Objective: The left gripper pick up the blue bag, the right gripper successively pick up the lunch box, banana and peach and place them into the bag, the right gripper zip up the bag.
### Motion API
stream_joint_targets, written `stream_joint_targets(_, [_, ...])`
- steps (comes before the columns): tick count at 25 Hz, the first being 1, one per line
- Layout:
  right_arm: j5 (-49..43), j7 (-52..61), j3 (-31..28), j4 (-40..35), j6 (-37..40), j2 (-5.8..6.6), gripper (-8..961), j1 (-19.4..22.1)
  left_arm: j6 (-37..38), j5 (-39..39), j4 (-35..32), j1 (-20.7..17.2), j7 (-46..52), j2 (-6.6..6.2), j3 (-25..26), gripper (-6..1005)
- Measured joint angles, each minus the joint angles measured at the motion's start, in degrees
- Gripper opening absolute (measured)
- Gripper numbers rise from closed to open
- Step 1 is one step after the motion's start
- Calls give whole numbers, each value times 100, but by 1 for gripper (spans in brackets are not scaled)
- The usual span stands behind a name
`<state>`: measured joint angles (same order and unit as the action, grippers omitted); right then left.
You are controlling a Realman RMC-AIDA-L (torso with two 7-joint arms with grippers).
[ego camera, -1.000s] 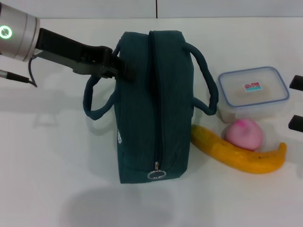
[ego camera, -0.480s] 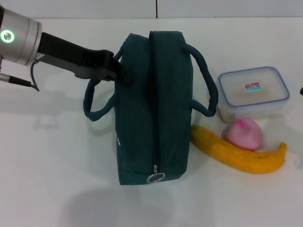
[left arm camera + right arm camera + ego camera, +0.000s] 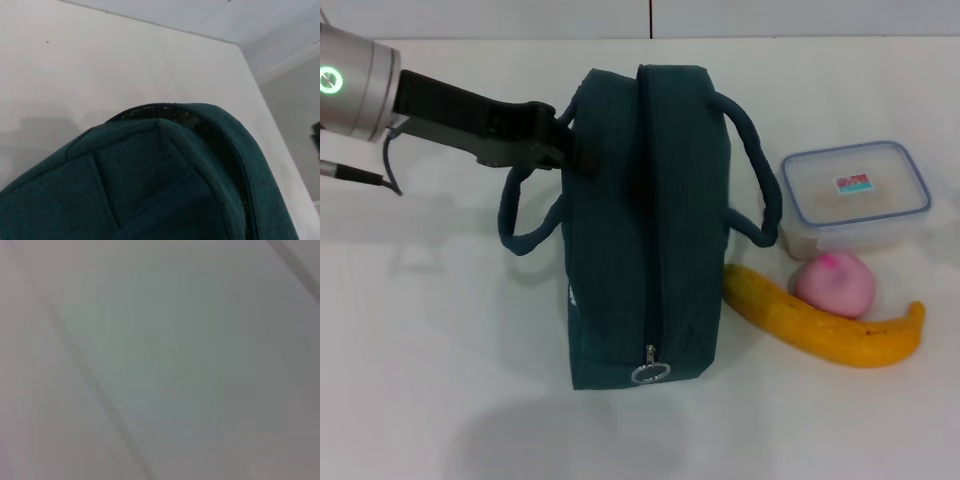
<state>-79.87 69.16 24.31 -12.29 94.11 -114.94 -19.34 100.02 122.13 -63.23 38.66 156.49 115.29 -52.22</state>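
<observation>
Though unreadable, lunch box (image 3: 855, 195) label (image 3: 853, 184)

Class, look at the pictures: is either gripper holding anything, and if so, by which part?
The left gripper is at the blue bag's upper left side, by its handle; a firm hold cannot be told. The right gripper is out of view.

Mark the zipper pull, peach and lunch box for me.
zipper pull (image 3: 651, 368), head view, on the metal ring.
peach (image 3: 835, 284), head view, on the middle of its pink skin.
lunch box (image 3: 855, 194), head view, on the lid's middle.
</observation>
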Motion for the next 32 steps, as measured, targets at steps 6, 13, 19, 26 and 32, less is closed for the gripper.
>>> stream_joint_targets(6, [3, 271, -694, 772, -1108, -30, 873, -165, -6, -159, 205, 16, -152, -3, 106, 40])
stream_joint_targets(13, [-79, 782, -639, 1158, -1987, -46, 852, -437, -9, -184, 206, 13, -289, -7, 107, 41])
stream_joint_targets(19, [-84, 1330, -237, 1248, -2323, -75, 827, -709, -6, -189, 206, 24, -399, -7, 107, 41])
stream_joint_targets(26, [-87, 1514, -23, 1364, -2623, -102, 797, -878, -9, -190, 206, -17, -513, 3, 107, 41])
stream_joint_targets(32, [-91, 1630, -1, 1376, -2581, -103, 772, -888, -3, -196, 206, -94, -545, 19, 107, 42])
